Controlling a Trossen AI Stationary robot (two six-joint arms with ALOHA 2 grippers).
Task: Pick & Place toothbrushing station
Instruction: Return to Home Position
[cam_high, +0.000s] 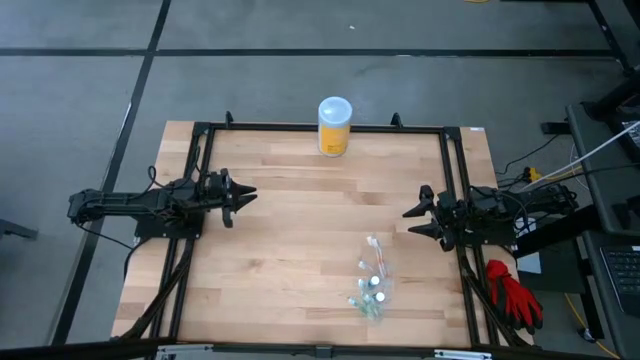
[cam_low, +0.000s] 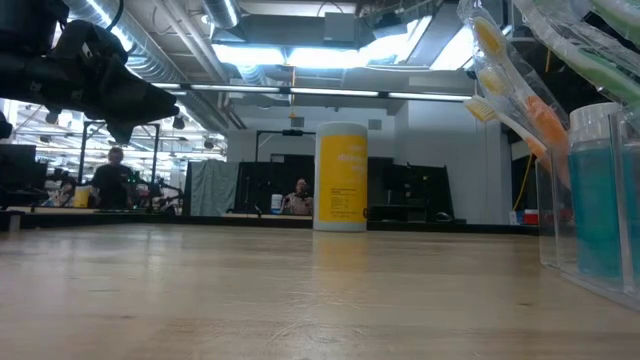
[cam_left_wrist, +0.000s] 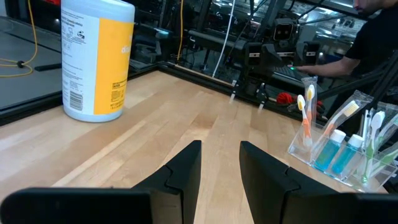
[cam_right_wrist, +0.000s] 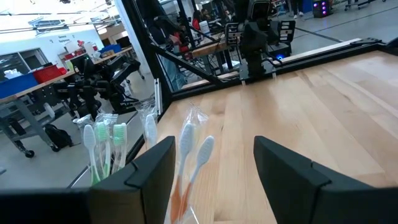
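The clear organizer (cam_high: 371, 288) stands near the worktop's near edge, right of its middle, holding leaning toothbrushes (cam_left_wrist: 306, 109) and what look like two teal tubes (cam_left_wrist: 333, 149). The left gripper (cam_left_wrist: 221, 146) hovers by the left edge and the right gripper (cam_right_wrist: 214, 142) by the right edge, the left mostly shut, the right partly open, both empty. A yellow jar (cam_high: 334, 125) sits at the far edge.
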